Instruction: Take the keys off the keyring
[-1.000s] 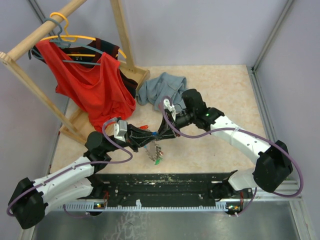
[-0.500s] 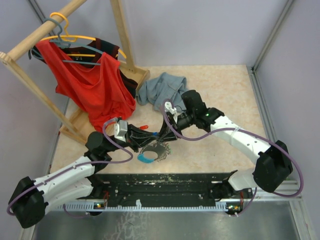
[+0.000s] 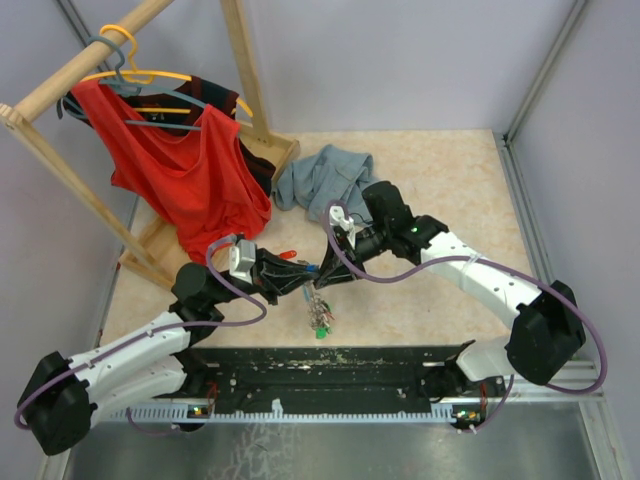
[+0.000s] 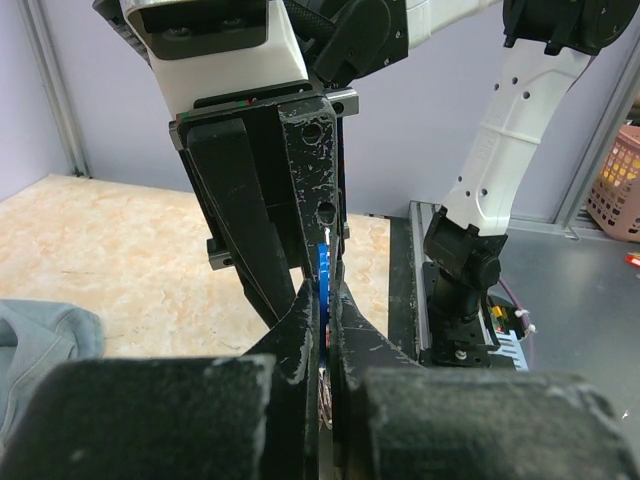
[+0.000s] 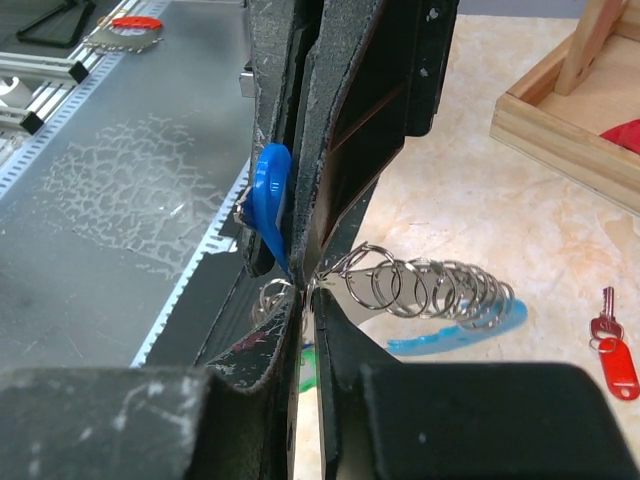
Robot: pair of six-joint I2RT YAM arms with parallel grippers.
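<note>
My left gripper [image 3: 304, 277] and right gripper [image 3: 328, 271] meet tip to tip above the table's near middle. In the left wrist view the left gripper [image 4: 322, 292] is shut on a blue key [image 4: 323, 268]. That blue key [image 5: 268, 195] also shows in the right wrist view, beside the right gripper [image 5: 308, 296], whose jaws are pinched on the end of the silvery chain [image 5: 430, 287]. The keyring [image 3: 319, 316] hangs below both grippers, its light blue loop [image 5: 470, 335] showing behind the chain. A green key [image 5: 306, 353] dangles under the fingers. One red key [image 3: 287, 254] lies loose on the table.
A wooden clothes rack [image 3: 245, 80] with a red shirt [image 3: 190, 170] stands at the back left, its base [image 5: 560, 130] close by. A grey-blue garment [image 3: 320, 175] lies behind the grippers. The black mounting rail [image 3: 330, 365] runs along the near edge.
The right gripper's jaws have narrowed onto the chain. The keyring, spread out with its blue loop showing half a second ago, now hangs bunched below the grippers.
</note>
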